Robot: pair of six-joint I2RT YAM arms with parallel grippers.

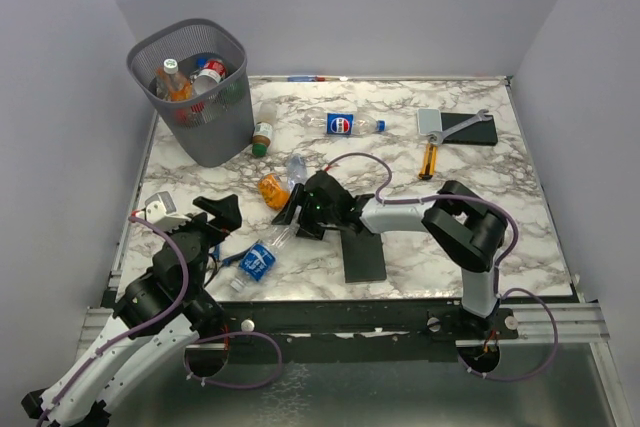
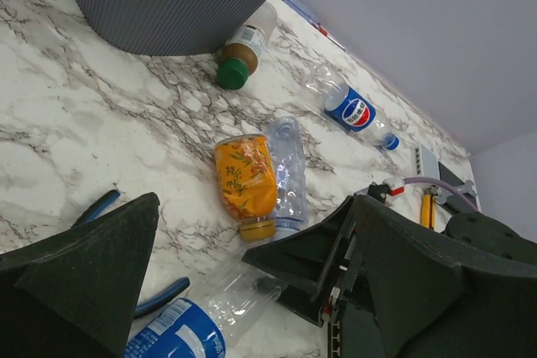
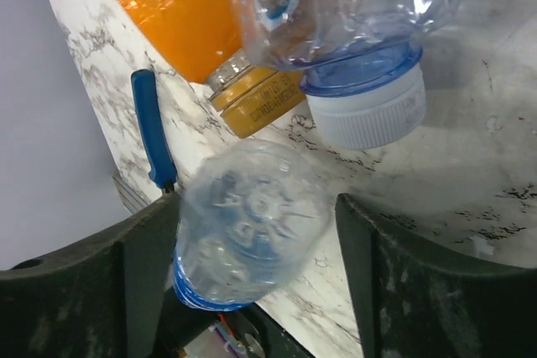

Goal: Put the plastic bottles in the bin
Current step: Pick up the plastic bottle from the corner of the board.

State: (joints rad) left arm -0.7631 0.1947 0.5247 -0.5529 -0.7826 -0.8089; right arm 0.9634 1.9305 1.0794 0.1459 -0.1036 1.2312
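Note:
A clear bottle with a blue label lies near the front edge. My right gripper stands open around its base: the left finger touches it and a gap shows at the right finger. An orange bottle and a crushed clear bottle lie side by side just beyond. A green-capped bottle lies beside the grey mesh bin, and a Pepsi bottle lies further right. Several bottles are inside the bin. My left gripper hovers wide open and holds nothing.
Blue-handled pliers lie under the left gripper beside the blue-labelled bottle. One black slab sits under the right arm; another sits at the back right with a wrench on it. An orange-handled screwdriver lies nearby.

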